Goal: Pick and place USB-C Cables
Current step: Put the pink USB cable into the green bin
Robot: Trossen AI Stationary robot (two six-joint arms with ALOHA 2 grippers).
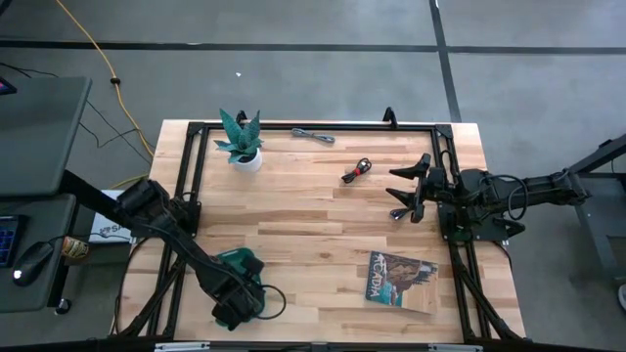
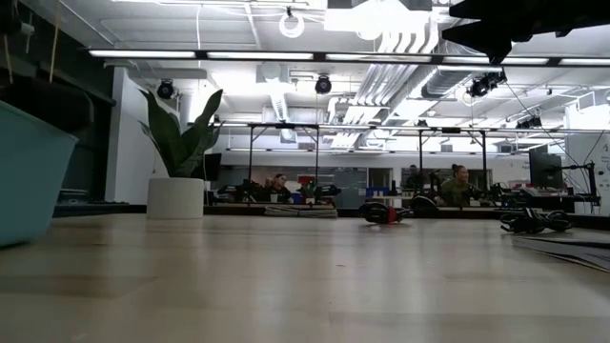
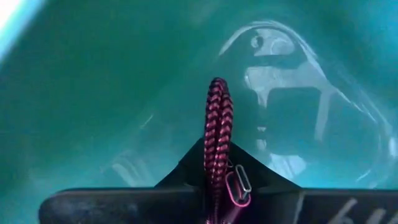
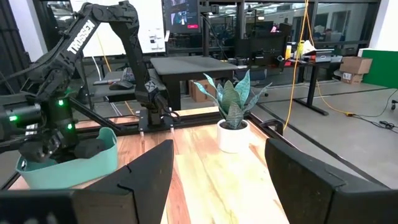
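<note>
My left fingers [image 3: 214, 199] are pinched on the maroon cable [image 3: 217, 140], hanging inside the teal tray [image 1: 238, 260]. I should part them low so the coil drops flat and snags nothing. My right fingers [image 1: 408, 193] wait spread apart, near the black-and-red cable [image 1: 358, 171]; the grey cable [image 1: 313, 135] lies at the desk's [image 1: 313, 235] far edge.

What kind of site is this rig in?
Likely a shared robotics lab or open workshop: people at desks beyond the table, exposed ceiling ducts, and a second arm rig nearby.
</note>
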